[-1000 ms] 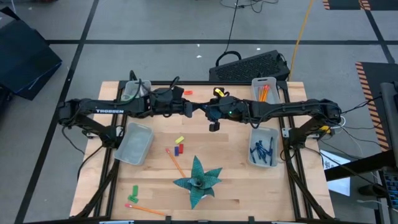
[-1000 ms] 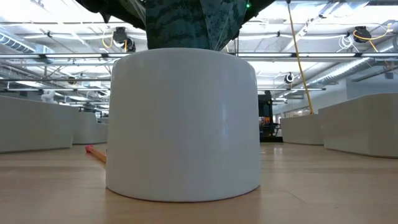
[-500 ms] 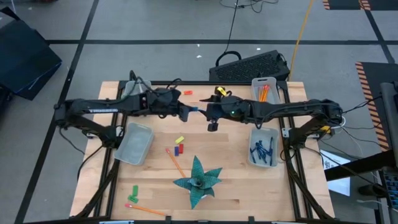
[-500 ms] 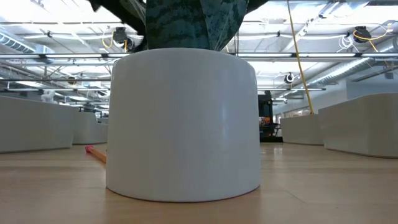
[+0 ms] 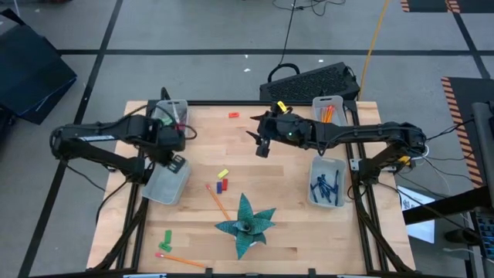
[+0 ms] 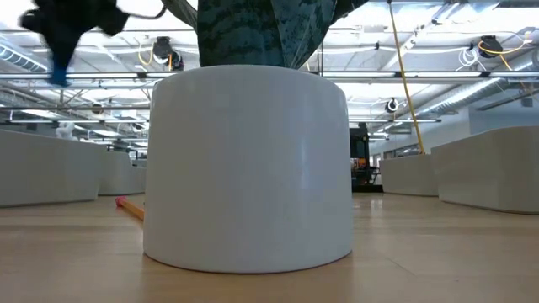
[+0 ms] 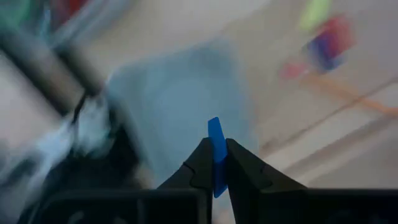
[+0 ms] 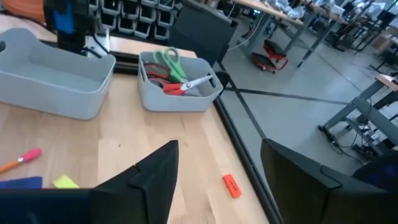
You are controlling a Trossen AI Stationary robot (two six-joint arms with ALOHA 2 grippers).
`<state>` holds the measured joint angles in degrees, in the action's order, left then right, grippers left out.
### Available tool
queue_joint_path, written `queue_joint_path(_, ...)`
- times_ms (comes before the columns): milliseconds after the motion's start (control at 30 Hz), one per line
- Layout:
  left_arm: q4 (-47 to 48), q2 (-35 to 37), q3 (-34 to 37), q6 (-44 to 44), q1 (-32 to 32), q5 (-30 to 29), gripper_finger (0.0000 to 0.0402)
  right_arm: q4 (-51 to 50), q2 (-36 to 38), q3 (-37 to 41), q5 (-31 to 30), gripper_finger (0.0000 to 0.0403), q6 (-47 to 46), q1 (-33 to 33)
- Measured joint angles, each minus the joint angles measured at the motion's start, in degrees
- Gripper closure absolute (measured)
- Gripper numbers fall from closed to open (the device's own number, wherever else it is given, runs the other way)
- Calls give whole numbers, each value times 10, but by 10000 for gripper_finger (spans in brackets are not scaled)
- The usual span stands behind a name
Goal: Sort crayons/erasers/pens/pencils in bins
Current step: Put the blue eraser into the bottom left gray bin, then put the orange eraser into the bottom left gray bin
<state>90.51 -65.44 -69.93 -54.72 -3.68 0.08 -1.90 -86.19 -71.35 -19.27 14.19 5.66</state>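
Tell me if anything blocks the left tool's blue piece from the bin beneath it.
Nothing visible does. The left tool is shut on the blue piece over the grey bin, whose visible part looks bare.

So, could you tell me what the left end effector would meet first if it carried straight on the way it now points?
Most likely the empty grey bin directly ahead: the left end effector, shut on a small blue piece, points at it. The wrist view is blurred, so depth is uncertain.
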Motion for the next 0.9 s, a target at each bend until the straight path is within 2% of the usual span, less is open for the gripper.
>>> queue_joint_path(167,-58,20,82,-55,-3,97,384,7,0,0,0,185,2,7)
queue_joint_path(400,-52,1,198,-80,-16,132,373,8,0,0,0,186,0,10)
queue_joint_path(500,-82,-11,231,-75,-17,140,372,8,0,0,-1,186,0,8)
queue_joint_path(633,-101,-17,257,-85,-17,134,369,9,0,0,-39,186,0,2)
queue_joint_path(767,-114,-22,261,-89,-17,131,339,8,1,0,-48,184,0,-2)
queue_joint_path(900,-115,-22,261,-89,-17,118,278,6,8,0,-47,182,14,-11)
